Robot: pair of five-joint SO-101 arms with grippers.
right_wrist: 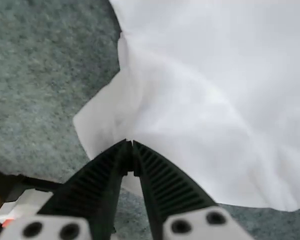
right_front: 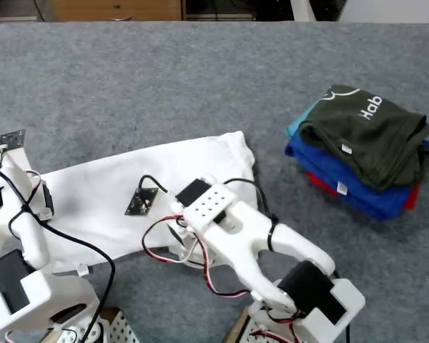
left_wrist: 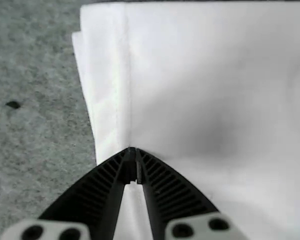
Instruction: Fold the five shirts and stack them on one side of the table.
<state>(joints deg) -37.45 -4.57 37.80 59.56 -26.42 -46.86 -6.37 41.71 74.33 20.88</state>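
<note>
Tabletop [right_front: 164, 78] of grey felt, high view: white cloth shirt [right_front: 129, 186] spread toward 8 o'clock; stack of four folded shirts [right_front: 365, 143], dark green over teal, blue and red, at 3 o'clock. Left wrist view: left gripper [left_wrist: 131, 152], black ribbed jaws closed, pinching the shirt's hemmed edge. Right wrist view: right gripper [right_wrist: 128, 146], closed on a rumpled shirt edge.

A plain white shirt [right_front: 150, 179] is seen at the centre left of the high view, on a table [right_front: 164, 86] covered in speckled grey. At the right, a dark olive shirt [right_front: 372, 139] with white print is shown above a teal shirt [right_front: 300, 127], a blue shirt [right_front: 365, 200] and a red shirt [right_front: 412, 197]. The left gripper [left_wrist: 132, 162] and right gripper [right_wrist: 128, 150] are seen in ribbed black, on white arms [right_front: 257, 243].
</note>
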